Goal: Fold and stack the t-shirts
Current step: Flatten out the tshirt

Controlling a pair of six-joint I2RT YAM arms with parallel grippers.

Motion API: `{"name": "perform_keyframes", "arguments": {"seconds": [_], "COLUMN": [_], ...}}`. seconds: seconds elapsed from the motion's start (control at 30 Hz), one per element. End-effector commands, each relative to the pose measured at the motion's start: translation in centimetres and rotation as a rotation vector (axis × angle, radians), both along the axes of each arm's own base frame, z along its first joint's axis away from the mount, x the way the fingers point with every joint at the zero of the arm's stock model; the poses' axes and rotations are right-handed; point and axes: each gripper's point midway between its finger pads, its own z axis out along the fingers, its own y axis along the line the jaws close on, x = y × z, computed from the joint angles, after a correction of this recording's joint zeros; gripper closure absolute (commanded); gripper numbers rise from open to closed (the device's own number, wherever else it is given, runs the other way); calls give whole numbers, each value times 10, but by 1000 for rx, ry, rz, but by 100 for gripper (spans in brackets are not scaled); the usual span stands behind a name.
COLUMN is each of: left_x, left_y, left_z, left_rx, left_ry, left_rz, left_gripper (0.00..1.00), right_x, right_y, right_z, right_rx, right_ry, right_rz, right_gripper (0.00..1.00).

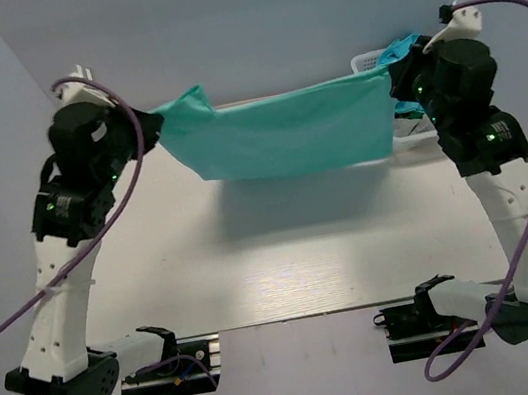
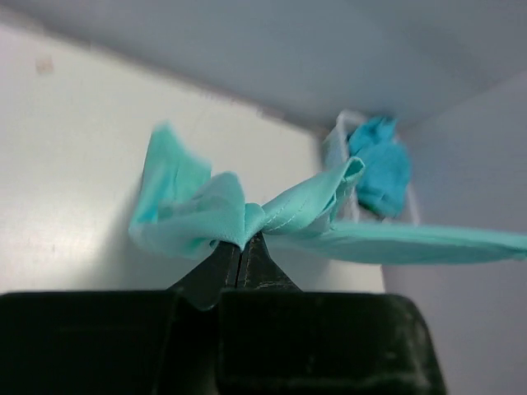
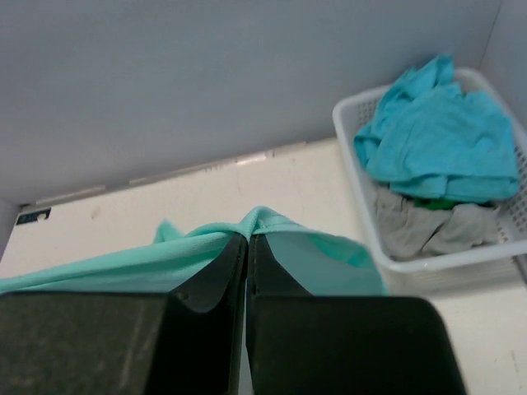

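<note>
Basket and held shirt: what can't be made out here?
- Top external: right arm hides most of the basket; neither pair of jaws shows.
- Left wrist: held t-shirt folds by the left gripper are blurred and partly cover the basket.
- Right wrist: frame edge cuts the basket's right side; turquoise shirt and grey cloth hide whatever lies beneath.

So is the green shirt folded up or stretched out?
Stretched out. The left hand and the right hand each pinch one end of the shirt, which hangs wide between them above the table.
</note>
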Motion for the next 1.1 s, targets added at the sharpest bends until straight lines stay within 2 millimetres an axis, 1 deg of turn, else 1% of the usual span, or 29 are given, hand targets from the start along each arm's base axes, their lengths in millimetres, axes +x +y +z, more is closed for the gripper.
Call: {"name": "perform_keyframes", "arguments": {"seconds": [0.0, 0.03, 0.07, 0.1, 0.13, 0.17, 0.2, 0.23, 0.27, 0.3, 0.33, 0.37, 0.4, 0.47, 0.5, 0.53, 0.57, 0.6, 0.67, 0.7, 0.73, 0.77, 0.83, 0.9, 0.93, 0.97, 1.0, 1.07], "left_x": [-19, -24, -30, -41, -48, -59, -76, -86, -98, -115, -122, -135, -153, -169, -186, -190, -201, -211, -227, -231, -242, -249, -252, -252, -248, -238, -225, -193], "left_y": [31, 33, 34, 38, 38, 35, 39, 40, 39, 43, 46, 51, 58, 67, 72, 74, 76, 79, 83, 84, 86, 89, 91, 91, 91, 87, 82, 74], "left_z": [56, 77, 90, 105, 122, 136, 151, 168, 181, 197, 206, 214, 228, 239, 249, 250, 254, 261, 265, 268, 271, 274, 276, 276, 274, 271, 269, 252], "left_rx": [5, -18, -17, -38, -43, -54, -56, -71, -89, -95, -95, -106, -123, -119, -133, -123, -128, -138, -130, -134, -140, -147, -139, -139, -137, -130, -122, -95], "left_ry": [-134, -187, -227, -275, -337, -386, -451, -517, -560, -611, -639, -666, -713, -759, -800, -806, -823, -850, -887, -899, -921, -941, -952, -952, -941, -921, -898, -813], "left_rz": [111, 113, 102, 104, 90, 56, 42, 26, 4, -8, -6, -4, -1, 14, 9, 10, 0, 2, -8, -7, -16, -14, -10, -10, -2, -4, -7, 6], "left_gripper": [100, 100, 100, 100, 100, 100, 100, 100, 100, 100, 100, 100, 100, 100, 100, 100, 100, 100, 100, 100, 100, 100, 100, 100, 100, 100, 100, 100], "right_x": [-23, -28, -41, -49, -54, -70, -77, -89, -95, -110, -117, -123, -138, -151, -169, -176, -188, -193, -211, -219, -230, -232, -240, -239, -235, -227, -213, -197], "right_y": [-23, -25, -27, -27, -27, -29, -23, -22, -20, -16, -15, -14, -12, -13, -12, -12, -15, -10, -14, -6, -6, -5, -4, -7, -7, -8, -6, -3], "right_z": [59, 68, 88, 100, 106, 120, 126, 133, 136, 144, 149, 153, 159, 167, 176, 181, 187, 188, 194, 195, 197, 197, 197, 195, 191, 187, 176, 166], "right_rx": [-46, -47, -35, -31, -41, -30, -29, -22, -17, -15, -12, -3, 0, 9, 12, 18, 26, 26, 38, 37, 42, 47, 50, 54, 59, 56, 54, 55], "right_ry": [-134, -158, -213, -246, -262, -312, -333, -363, -375, -408, -425, -438, -467, -498, -534, -551, -574, -580, -614, -624, -640, -641, -649, -645, -630, -612, -572, -535], "right_rz": [-63, -64, -61, -48, -34, -29, 20, 39, 57, 102, 119, 129, 160, 174, 203, 212, 214, 245, 251, 306, 317, 328, 348, 326, 321, 306, 296, 288], "right_gripper": [100, 100, 100, 100, 100, 100, 100, 100, 100, 100, 100, 100, 100, 100, 100, 100, 100, 100, 100, 100, 100, 100, 100, 100, 100, 100, 100, 100]}}
